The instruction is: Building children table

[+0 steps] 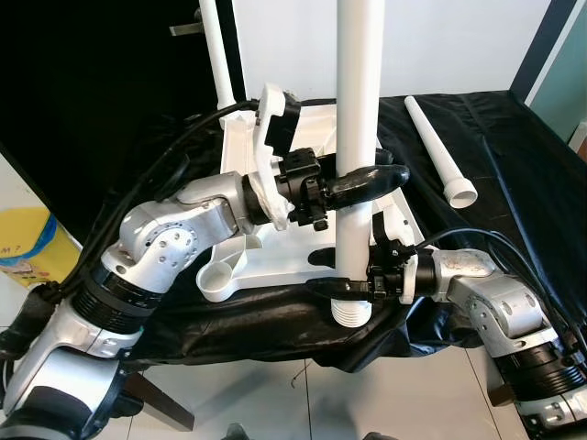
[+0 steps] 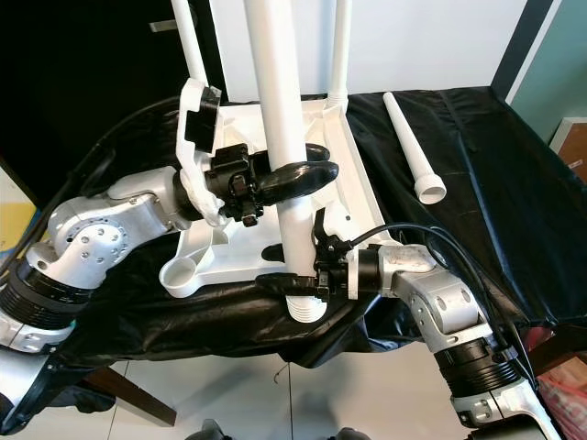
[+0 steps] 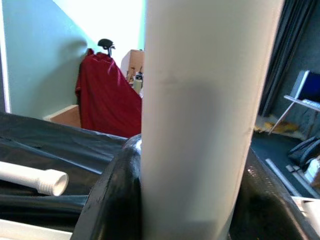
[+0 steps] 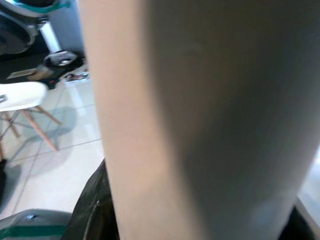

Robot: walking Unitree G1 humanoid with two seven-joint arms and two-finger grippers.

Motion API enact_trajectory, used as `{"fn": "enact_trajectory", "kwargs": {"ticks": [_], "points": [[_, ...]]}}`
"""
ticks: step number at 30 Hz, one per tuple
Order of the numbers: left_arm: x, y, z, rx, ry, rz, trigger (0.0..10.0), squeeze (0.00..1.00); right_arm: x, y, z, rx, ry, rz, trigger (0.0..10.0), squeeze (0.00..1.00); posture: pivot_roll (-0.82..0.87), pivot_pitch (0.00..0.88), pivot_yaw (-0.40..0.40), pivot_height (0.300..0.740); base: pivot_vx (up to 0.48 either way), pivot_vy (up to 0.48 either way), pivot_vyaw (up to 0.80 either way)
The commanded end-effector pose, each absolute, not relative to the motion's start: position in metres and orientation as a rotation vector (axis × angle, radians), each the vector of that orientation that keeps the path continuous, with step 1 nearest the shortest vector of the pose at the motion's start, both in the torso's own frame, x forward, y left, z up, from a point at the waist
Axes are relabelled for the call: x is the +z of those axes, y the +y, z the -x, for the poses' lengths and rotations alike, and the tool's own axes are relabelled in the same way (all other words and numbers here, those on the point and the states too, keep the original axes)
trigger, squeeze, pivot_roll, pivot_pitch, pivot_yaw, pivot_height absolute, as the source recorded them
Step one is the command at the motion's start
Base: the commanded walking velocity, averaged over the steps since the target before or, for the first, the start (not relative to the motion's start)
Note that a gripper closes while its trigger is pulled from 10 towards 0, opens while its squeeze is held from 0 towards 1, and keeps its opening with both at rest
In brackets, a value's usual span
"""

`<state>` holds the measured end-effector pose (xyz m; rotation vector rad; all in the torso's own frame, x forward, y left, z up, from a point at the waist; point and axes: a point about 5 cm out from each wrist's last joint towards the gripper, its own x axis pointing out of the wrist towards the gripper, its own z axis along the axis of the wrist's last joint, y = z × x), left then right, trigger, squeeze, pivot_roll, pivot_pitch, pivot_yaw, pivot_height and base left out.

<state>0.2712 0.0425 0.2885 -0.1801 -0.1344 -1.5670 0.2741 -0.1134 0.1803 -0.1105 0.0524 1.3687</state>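
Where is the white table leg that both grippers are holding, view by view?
Left eye view: table leg upright at centre, left gripper above right gripper.
Right eye view: table leg left of centre.
Left wrist view: table leg close up between the fingers.
Right wrist view: table leg close up, blurred.
Shared landmark: loose leg lying on black cloth.

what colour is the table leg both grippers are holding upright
White. The table leg shows best in the left eye view, clamped by the left gripper and right gripper.
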Motion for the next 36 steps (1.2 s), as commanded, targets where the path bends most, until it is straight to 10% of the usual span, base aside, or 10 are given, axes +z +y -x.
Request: {"fn": "enact_trajectory", "kwargs": {"ticks": [1, 3, 4, 14, 15, 36], "points": [[0.286, 0.036, -0.268, -1.649, -0.118, 0.111, 10.0, 0.00, 0.182, -0.118, -0.281, 1.274, 0.047, 0.089, 10.0, 0.00, -0.08, 0.049, 0.033, 0.740, 0.000, 0.000, 0.00], [0.287, 0.036, -0.271, -1.614, -0.115, 0.093, 10.0, 0.00, 0.184, -0.119, -0.283, 1.245, 0.034, 0.078, 10.0, 0.08, -0.08, 0.050, 0.033, 0.740, 0.000, 0.000, 0.00], [0.288, 0.036, -0.273, -1.583, -0.110, 0.077, 10.0, 0.00, 0.185, -0.120, -0.285, 1.222, 0.025, 0.064, 10.0, 1.00, -0.08, 0.051, 0.033, 0.740, 0.000, 0.000, 0.00], [0.293, 0.041, -0.283, -1.445, -0.113, -0.004, 10.0, 0.00, 0.188, -0.129, -0.288, 1.137, 0.000, 0.053, 10.0, 1.00, -0.08, 0.053, 0.024, 0.740, 0.000, 0.000, 0.00], [0.298, 0.042, -0.289, -1.376, -0.127, -0.003, 10.0, 0.00, 0.191, -0.131, -0.291, 1.097, -0.018, 0.050, 10.0, 0.00, -0.08, 0.053, 0.021, 0.740, 0.000, 0.000, 0.00], [0.344, 0.034, -0.329, -0.909, -0.239, 0.074, 10.0, 0.00, 0.199, -0.090, -0.324, 0.629, -0.192, -0.019, 10.0, 0.00, -0.08, 0.034, 0.024, 0.740, 0.000, 0.000, 0.00]]}}
